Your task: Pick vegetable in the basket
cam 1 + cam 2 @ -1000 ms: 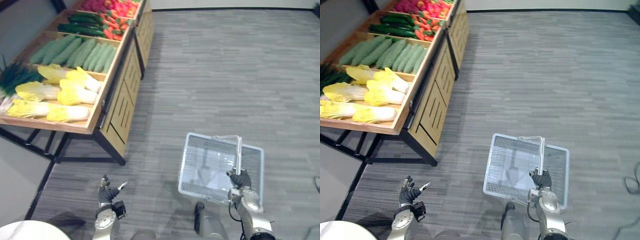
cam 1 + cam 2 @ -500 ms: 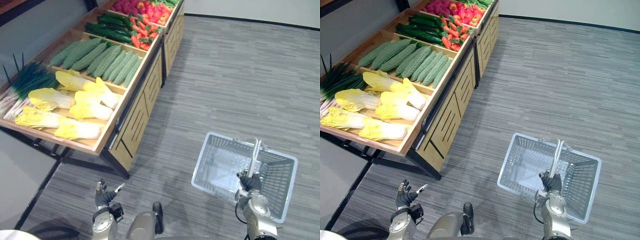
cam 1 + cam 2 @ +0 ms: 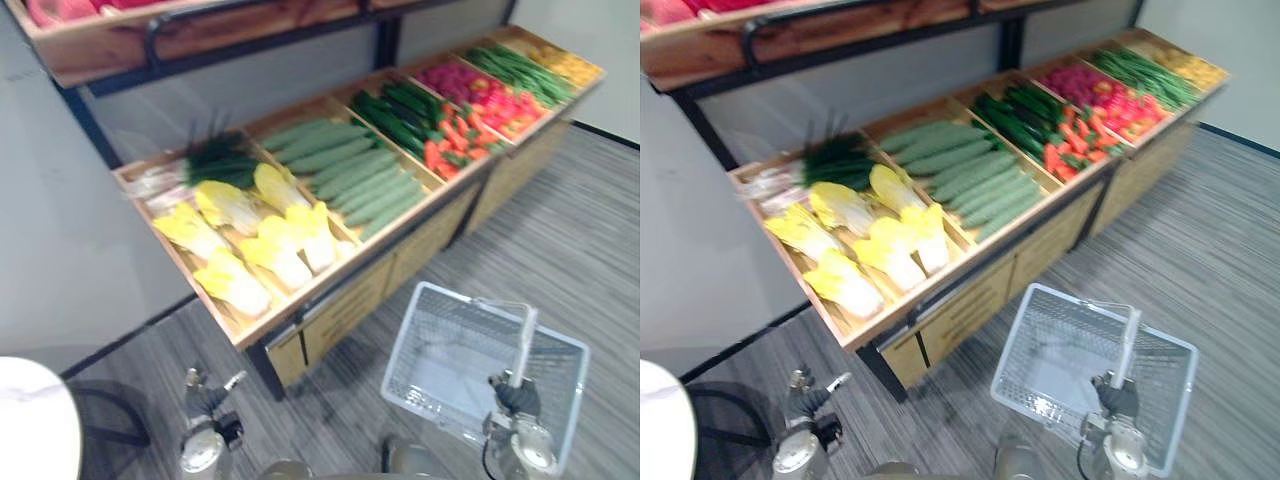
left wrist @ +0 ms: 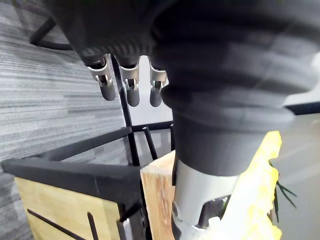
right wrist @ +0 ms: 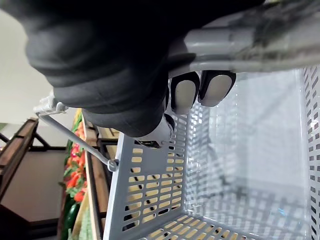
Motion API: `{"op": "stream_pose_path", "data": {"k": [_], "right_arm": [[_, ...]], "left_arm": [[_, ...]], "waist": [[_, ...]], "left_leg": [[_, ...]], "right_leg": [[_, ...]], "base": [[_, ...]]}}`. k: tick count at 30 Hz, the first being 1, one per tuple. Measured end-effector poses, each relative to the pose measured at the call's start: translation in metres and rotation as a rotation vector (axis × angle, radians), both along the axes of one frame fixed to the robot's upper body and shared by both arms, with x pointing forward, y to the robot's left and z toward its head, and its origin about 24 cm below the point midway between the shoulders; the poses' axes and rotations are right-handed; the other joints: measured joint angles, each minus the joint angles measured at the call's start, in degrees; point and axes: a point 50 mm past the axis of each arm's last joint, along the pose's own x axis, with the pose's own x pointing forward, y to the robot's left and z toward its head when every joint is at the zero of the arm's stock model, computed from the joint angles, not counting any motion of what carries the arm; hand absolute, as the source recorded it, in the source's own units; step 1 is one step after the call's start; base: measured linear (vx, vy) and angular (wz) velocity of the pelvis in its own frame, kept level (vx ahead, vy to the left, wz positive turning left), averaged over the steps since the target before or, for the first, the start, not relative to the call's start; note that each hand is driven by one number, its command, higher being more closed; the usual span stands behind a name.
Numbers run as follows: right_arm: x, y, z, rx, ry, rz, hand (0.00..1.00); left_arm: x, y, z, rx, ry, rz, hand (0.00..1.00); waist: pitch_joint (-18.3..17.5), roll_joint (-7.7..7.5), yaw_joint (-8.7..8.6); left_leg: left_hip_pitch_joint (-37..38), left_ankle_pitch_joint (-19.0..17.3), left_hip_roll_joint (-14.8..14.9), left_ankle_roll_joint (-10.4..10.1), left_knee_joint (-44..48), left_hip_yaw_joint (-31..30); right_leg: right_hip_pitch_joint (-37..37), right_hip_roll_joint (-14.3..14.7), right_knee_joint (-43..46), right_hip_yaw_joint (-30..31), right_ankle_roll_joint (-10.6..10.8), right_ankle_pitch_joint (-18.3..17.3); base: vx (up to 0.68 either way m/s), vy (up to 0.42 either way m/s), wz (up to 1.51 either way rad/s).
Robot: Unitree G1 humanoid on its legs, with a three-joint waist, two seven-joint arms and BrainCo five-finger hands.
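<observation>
A sloping wooden stand (image 3: 300, 300) holds yellow cabbages (image 3: 265, 235), pale green gourds (image 3: 350, 175), dark cucumbers (image 3: 395, 110), red and orange vegetables (image 3: 470, 110) and green onions (image 3: 215, 160). A grey plastic basket (image 3: 405, 330) hangs in front of the stand, low on the right, with nothing inside. My right hand (image 3: 513, 397) is shut on its upright handle (image 3: 522, 340); the right wrist view shows the fingers (image 5: 200, 90) curled round the bar. My left hand (image 3: 203, 392) is low on the left, below the stand's near corner, fingers (image 4: 131, 85) straight and holding nothing.
An upper wooden shelf (image 3: 200, 30) on a black frame overhangs the back of the stand. A white round tabletop (image 3: 30, 420) sits at the lower left. Grey striped floor (image 3: 600, 220) stretches to the right of the stand.
The whole picture has swung round, so the camera moved: the stand now lies straight ahead and closer. The basket stays in my right hand and the left hand stays open.
</observation>
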Motion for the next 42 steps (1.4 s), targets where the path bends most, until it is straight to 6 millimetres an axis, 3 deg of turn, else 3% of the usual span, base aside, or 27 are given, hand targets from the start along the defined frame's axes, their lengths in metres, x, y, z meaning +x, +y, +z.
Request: {"op": "stream_pose_path", "data": {"k": [2, 4, 6, 9, 10, 14, 16, 19, 20, 22, 23, 26, 27, 30, 34, 42], "right_arm": [[0.000, 0.000, 0.004, 0.009, -0.029, -0.012, 1.00], [-0.005, 0.001, 0.004, 0.030, -0.052, -0.050, 1.00], [-0.014, -0.002, 0.002, 0.042, -0.063, -0.120, 1.00], [-0.021, -0.009, 0.001, 0.071, -0.081, -0.218, 1.00], [-0.022, -0.009, -0.001, 0.094, -0.084, -0.240, 1.00], [-0.020, -0.002, -0.016, 0.141, -0.035, -0.247, 1.00], [-0.024, 0.000, -0.023, 0.155, 0.000, -0.260, 1.00], [-0.032, -0.001, -0.030, 0.161, 0.040, -0.292, 1.00], [-0.038, -0.004, -0.031, 0.163, 0.051, -0.313, 1.00], [-0.041, -0.006, -0.031, 0.162, 0.054, -0.337, 1.00], [-0.042, -0.007, -0.031, 0.159, 0.057, -0.349, 1.00], [-0.051, -0.009, -0.033, 0.162, 0.069, -0.383, 1.00], [-0.056, -0.012, -0.033, 0.164, 0.071, -0.412, 1.00], [-0.056, -0.013, -0.032, 0.161, 0.067, -0.418, 1.00], [-0.065, -0.021, -0.029, 0.151, 0.052, -0.459, 1.00], [-0.072, -0.021, -0.028, 0.154, 0.052, -0.468, 1.00]], "left_arm": [[0.003, -0.006, 0.000, -0.012, -0.006, -0.038, 0.00], [0.005, -0.006, 0.001, -0.014, -0.015, -0.042, 0.00], [0.007, -0.007, 0.002, -0.016, -0.020, -0.049, 0.00], [0.012, -0.007, 0.004, -0.012, -0.033, -0.054, 0.00], [0.015, -0.008, 0.005, -0.011, -0.040, -0.063, 0.00], [0.011, -0.007, 0.000, 0.001, -0.005, -0.086, 0.00], [0.012, -0.013, -0.001, -0.002, -0.003, -0.122, 0.00], [0.016, -0.014, 0.004, 0.011, -0.026, -0.146, 0.00], [0.017, -0.013, 0.005, 0.016, -0.031, -0.147, 0.00], [0.018, -0.012, 0.007, 0.020, -0.039, -0.145, 0.00], [0.018, -0.008, 0.008, 0.031, -0.039, -0.138, 0.00], [0.021, -0.004, 0.011, 0.040, -0.055, -0.122, 0.00], [0.021, -0.006, 0.012, 0.025, -0.063, -0.101, 0.00], [0.024, -0.010, 0.021, 0.018, -0.112, -0.080, 0.00], [0.044, -0.006, 0.057, 0.060, -0.283, -0.056, 0.00], [0.069, -0.005, 0.121, 0.204, -0.540, -0.054, 0.00]], "waist": [[0.08, 0.82, 0.39], [0.24, 0.73, 0.42], [0.21, 0.51, 0.26], [0.05, 0.51, -0.06], [-0.16, 0.38, -0.68], [1.04, -1.45, -0.76], [1.52, -2.16, -1.02], [2.06, -3.29, -1.58], [2.00, -3.05, -2.03], [1.88, -2.79, -2.71], [2.13, -3.37, -2.79], [1.50, -4.47, -2.82], [1.46, -3.34, -2.52], [0.74, -2.64, -2.18], [-0.05, -1.85, -2.23], [-0.08, -2.27, -2.20]], "left_leg": [[-3.80, 4.26, 3.50, -3.07, 7.46, 6.01], [-7.21, 8.75, 8.43, -2.72, 13.67, 14.31], [-7.73, 7.03, 12.29, -0.42, 11.82, 24.68], [-6.86, 6.73, 12.80, 0.71, -1.52, 36.95], [-5.60, 6.41, 10.97, 1.37, -6.39, 38.25], [-2.14, 6.88, 8.25, 2.41, -11.13, 38.75], [1.92, 6.82, 6.54, 2.39, -14.64, 38.83], [4.60, 5.52, 4.66, 2.86, -15.45, 37.71], [5.24, 5.05, 4.52, 3.07, -15.59, 35.68], [5.00, 5.14, 4.54, 2.94, -15.61, 34.28], [4.59, 5.16, 4.58, 2.83, -15.33, 33.36], [1.91, 3.24, 5.62, 0.10, -11.04, 29.61], [1.96, 3.27, 7.04, -0.29, -10.43, 29.19], [4.35, 4.47, 8.60, -2.21, -14.48, 29.41], [4.77, 5.93, 8.38, -2.57, -17.36, 28.96], [6.04, 8.61, 6.44, -1.58, -21.81, 27.49]], "right_leg": [[3.86, 0.44, -1.71, -4.48, -1.63, -1.05], [8.71, 0.56, -5.30, -8.28, -2.64, -1.32], [12.37, 0.04, -8.41, -12.60, -3.36, -1.80], [12.16, -1.20, -8.57, -16.37, -2.86, -3.13], [11.33, -1.81, -8.49, -16.88, -2.19, -3.16], [11.49, -3.30, -6.12, -15.34, -1.90, -3.12], [8.43, -5.16, 5.08, -13.04, -1.35, -3.31], [2.25, -8.35, 21.90, -8.96, 3.24, 0.61], [0.56, -8.10, 24.62, -7.14, 2.97, 0.44], [0.04, -7.10, 21.87, -5.18, 2.28, -3.16], [-0.70, -6.46, 17.87, -3.69, 1.72, -4.63], [1.86, -4.05, 2.57, -0.32, 1.54, -4.35], [3.04, -2.85, 0.99, -1.16, 0.62, -3.89], [5.49, -0.67, -1.65, -1.66, -0.11, -3.43], [6.54, -0.45, -4.61, -2.70, -0.85, -2.66], [9.55, -1.32, -10.49, -3.80, -0.40, 0.07]], "base": [[0.28, -0.278, 0.92], [0.20, -0.203, 0.94], [0.14, -0.140, 1.07], [0.12, 0.011, 0.80], [0.12, 0.053, 0.67], [0.10, 0.025, 0.09], [0.06, 0.038, 0.05], [0.04, 0.013, 0.24], [0.11, -0.020, 0.49], [0.14, -0.061, 0.58], [0.15, -0.144, 0.63], [0.15, -0.186, 0.51], [0.22, -0.234, 0.27], [0.12, -0.133, -0.07], [0.05, -0.035, 0.07], [-0.01, 0.025, 0.12]]}}
